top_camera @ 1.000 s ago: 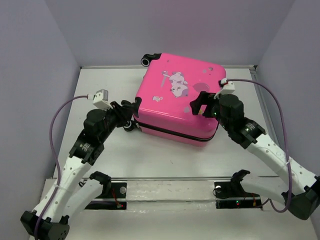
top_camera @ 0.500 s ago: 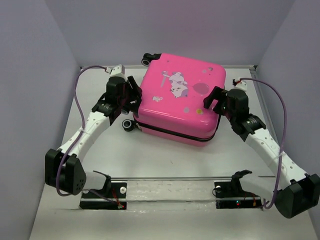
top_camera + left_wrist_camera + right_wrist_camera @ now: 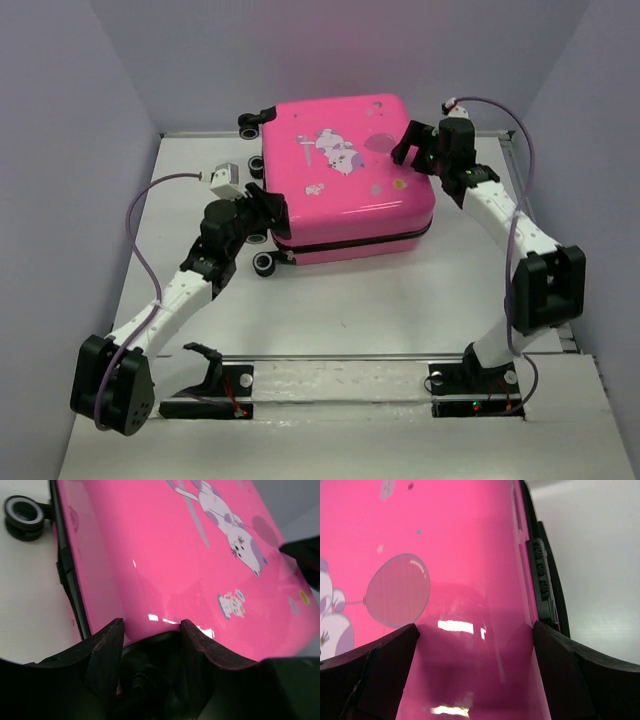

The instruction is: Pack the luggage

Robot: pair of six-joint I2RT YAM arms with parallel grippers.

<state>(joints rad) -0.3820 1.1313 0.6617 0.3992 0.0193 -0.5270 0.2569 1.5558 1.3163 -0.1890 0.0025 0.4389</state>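
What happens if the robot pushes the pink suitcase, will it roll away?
Probably not: the suitcase lies flat, its wheels sticking out sideways, so it would likely slide. Its shiny shell looks hard and probably slippery.

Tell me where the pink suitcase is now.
Top view: the hot-pink hard-shell suitcase lies flat at the table's far centre, left arm at its wheeled left edge, right arm over its right edge.

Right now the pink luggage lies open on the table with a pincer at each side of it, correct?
No. The luggage is closed, printed shell up, as the top external view shows. The left pincer and right pincer are at its two sides.
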